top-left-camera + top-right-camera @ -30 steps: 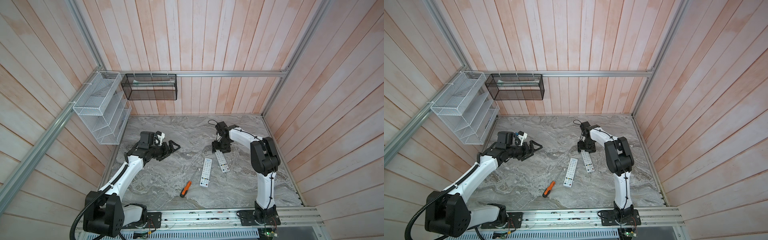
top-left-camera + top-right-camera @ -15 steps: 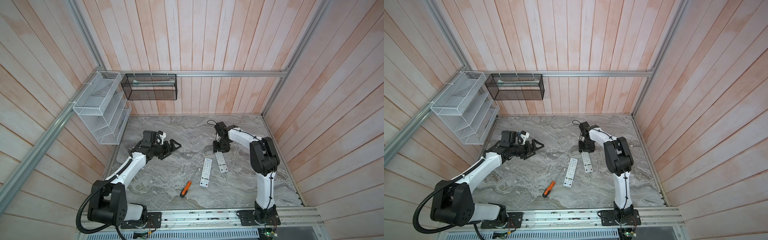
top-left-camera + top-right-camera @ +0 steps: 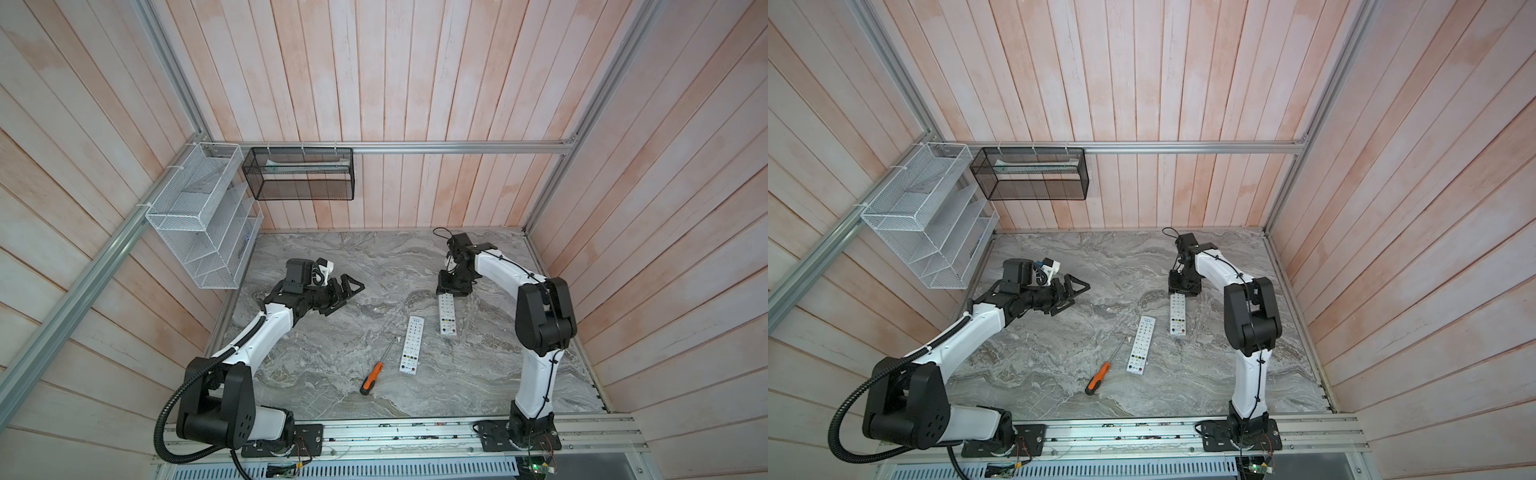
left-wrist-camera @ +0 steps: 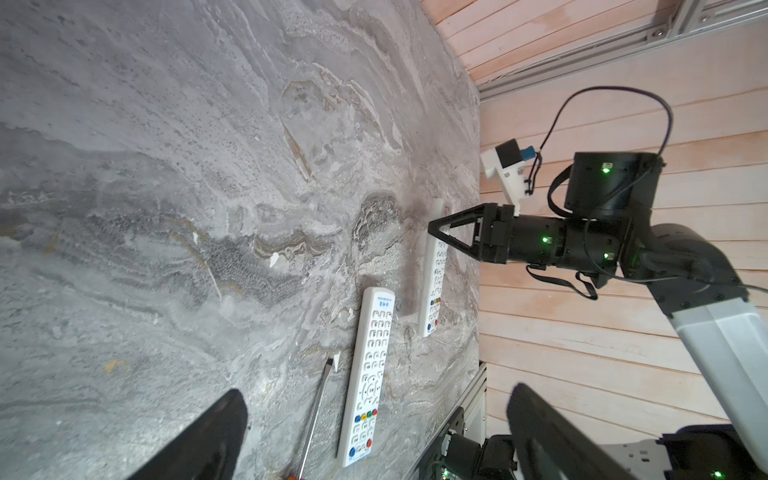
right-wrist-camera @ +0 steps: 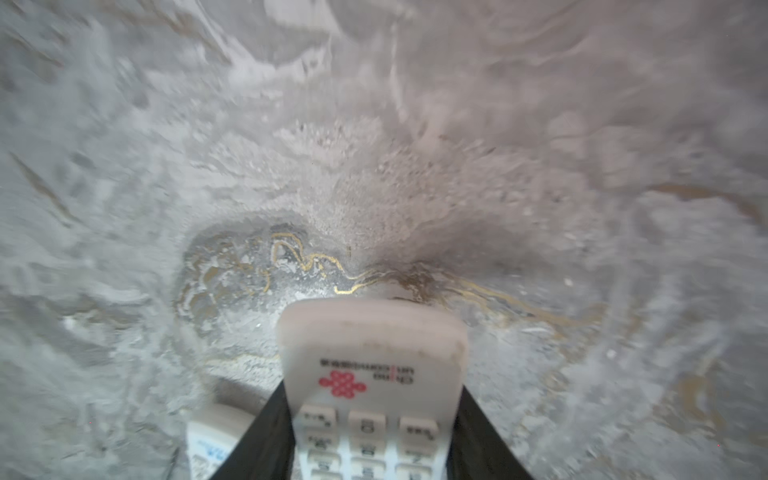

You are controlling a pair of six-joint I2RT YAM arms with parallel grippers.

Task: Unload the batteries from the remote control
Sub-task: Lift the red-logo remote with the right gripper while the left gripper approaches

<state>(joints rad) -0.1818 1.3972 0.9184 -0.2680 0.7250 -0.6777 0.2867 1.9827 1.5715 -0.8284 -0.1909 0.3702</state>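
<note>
Right wrist view: our right end effector [image 5: 374, 388] clamps the remote [image 5: 370, 340] by its far end, long axis toward the front edge of the desk [image 3: 332, 395]. Left end effector [image 3: 348, 299] gapes empty, farther off. We see no batteries.

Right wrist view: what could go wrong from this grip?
1. The right gripper pinches the red-logo remote only near its end; lifted, it may pivot or slip.
2. It lies buttons up, its back hidden; turning it over could knock the second remote close beside it.
</note>
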